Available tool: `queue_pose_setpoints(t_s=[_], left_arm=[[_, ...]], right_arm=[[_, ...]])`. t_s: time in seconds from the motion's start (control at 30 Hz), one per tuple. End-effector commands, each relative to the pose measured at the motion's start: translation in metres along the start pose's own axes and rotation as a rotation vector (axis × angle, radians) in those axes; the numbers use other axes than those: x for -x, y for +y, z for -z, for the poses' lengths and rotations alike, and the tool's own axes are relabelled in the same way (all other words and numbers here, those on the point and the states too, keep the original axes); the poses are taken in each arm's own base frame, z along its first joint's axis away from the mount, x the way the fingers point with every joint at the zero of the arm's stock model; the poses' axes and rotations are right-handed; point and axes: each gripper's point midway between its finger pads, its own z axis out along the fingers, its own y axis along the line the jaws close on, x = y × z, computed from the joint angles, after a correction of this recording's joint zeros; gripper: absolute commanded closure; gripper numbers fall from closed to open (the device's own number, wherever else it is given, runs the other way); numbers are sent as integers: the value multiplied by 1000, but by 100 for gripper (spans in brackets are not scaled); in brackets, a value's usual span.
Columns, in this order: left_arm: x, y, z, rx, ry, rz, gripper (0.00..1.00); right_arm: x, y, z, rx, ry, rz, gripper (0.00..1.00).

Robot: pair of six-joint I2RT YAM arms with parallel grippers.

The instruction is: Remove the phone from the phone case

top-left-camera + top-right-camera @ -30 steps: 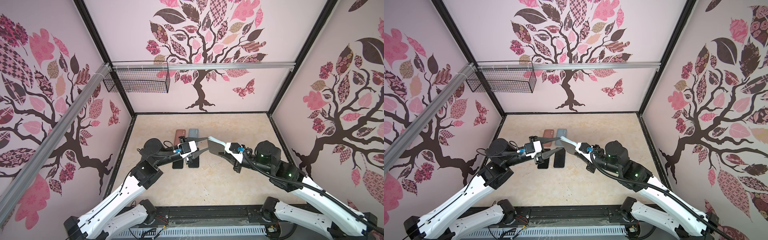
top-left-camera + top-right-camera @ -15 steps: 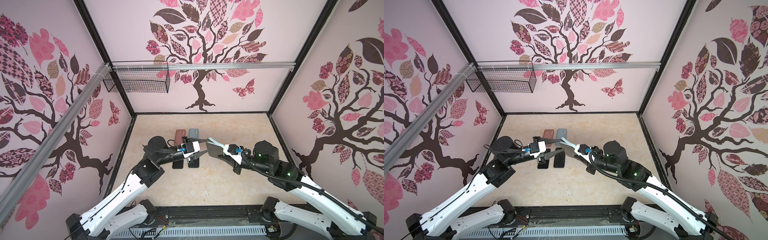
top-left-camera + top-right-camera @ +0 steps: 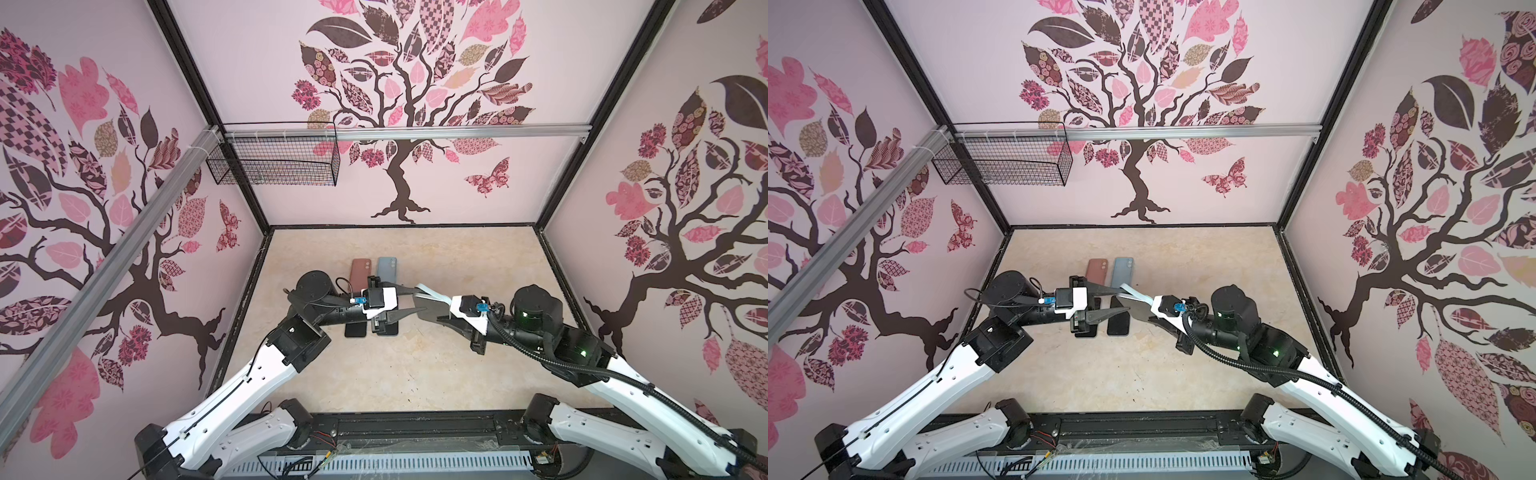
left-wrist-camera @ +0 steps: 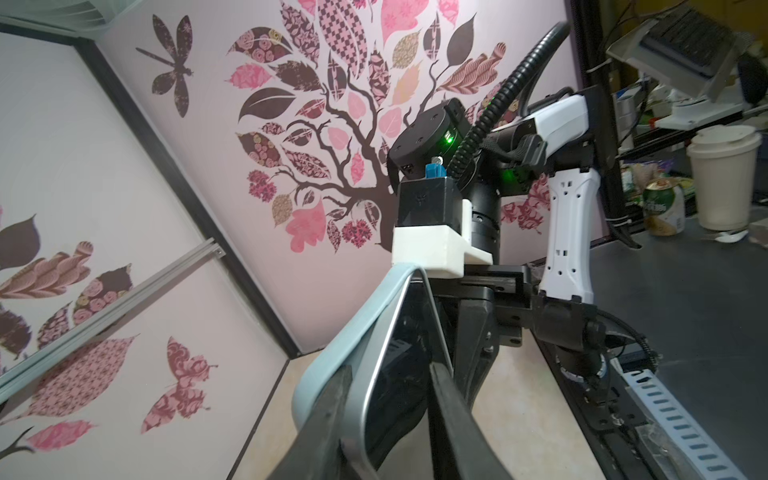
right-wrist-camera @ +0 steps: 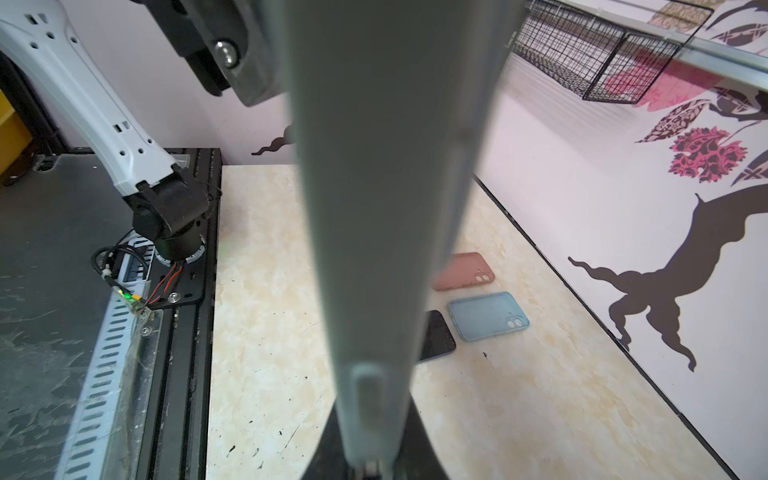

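Jaws of the right gripper (image 5: 374,453) are clamped on one end of the phone case (image 4: 353,340), holding it off the table (image 3: 374,374) at mid-frame in both top views; those of the left gripper (image 3: 415,299) stand part-way apart astride the phone (image 4: 399,365), and whether they pinch yet you cannot tell. One long side of the case stands peeled clear. Close on the bare phone edge only, hold your right arm firm, and draw the phone straight out without twisting.

I saw bright, even light, soft shadows on the beige marbled tabletop (image 3: 457,257). Both top views bowed at the edges; the pale grey-blue phone case (image 5: 395,166) blurred my right wrist view.
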Motion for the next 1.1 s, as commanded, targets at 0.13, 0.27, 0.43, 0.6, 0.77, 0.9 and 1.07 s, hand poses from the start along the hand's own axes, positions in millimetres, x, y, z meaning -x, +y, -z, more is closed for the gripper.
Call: queue_pose_setpoints(t_s=[0.13, 0.27, 0.43, 0.6, 0.77, 0.9, 1.07], left_arm=[[-15, -35, -10, -216, -77, 236, 67], [-17, -35, -11, -223, -95, 271, 67], [-28, -41, -11, -234, -77, 308, 67], [-41, -49, -13, -251, -63, 353, 66], [-55, -53, -14, -249, -42, 390, 66], [-59, -55, -14, -252, -38, 400, 68], [-60, -55, -14, -248, -29, 391, 75]], right_arm=[[90, 2, 29, 17, -351, 53, 100], [102, 5, 34, 39, -427, 37, 100], [123, 6, 48, 40, -545, 25, 100], [141, 7, 62, 44, -632, 30, 100], [154, 8, 74, 44, -679, 46, 100], [154, 9, 73, 46, -667, 50, 100], [151, 6, 76, 14, -666, 54, 100]])
